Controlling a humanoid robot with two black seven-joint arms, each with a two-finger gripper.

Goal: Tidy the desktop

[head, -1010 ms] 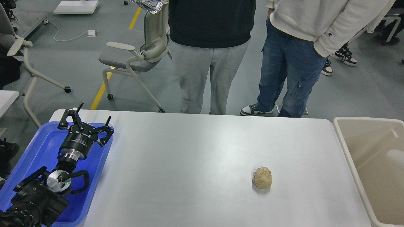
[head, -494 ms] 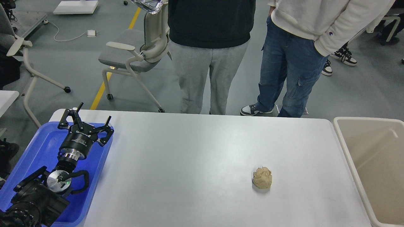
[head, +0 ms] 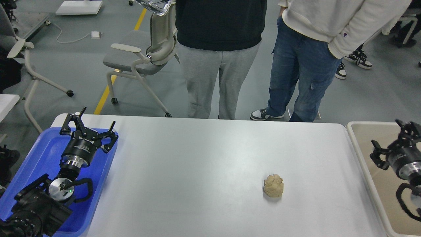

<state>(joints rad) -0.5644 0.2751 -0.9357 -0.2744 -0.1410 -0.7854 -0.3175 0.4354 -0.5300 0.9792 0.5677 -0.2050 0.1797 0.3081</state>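
Blue tray [head: 42, 154]: at your left, on the desktop's left end; nothing lies on the part you can see. Your left arm hides much of it.

Beige bin [head: 361, 158]: at your right, just beside the desktop's right edge. What you can see of its inside holds nothing; your right arm covers part of it.

Left gripper [head: 90, 126]: above the tray's far right corner, arm coming in from the lower left and angled up and away from you. Fingers spread wide, holding nothing.

Right gripper [head: 389, 140]: over the bin, arm entering from the right edge, pointing up and to the left. Fingers apart, holding nothing.

Desktop [head: 197, 164]: white, smooth, rounded corners, filling the middle of your view between tray and bin.

Paper ball [head: 273, 186]: one crumpled tan wad, lying on the desktop right of centre, nearer the bin than the tray, well apart from both grippers.

Beyond the far edge: two people [head: 220, 49] standing, and a chair [head: 144, 56].
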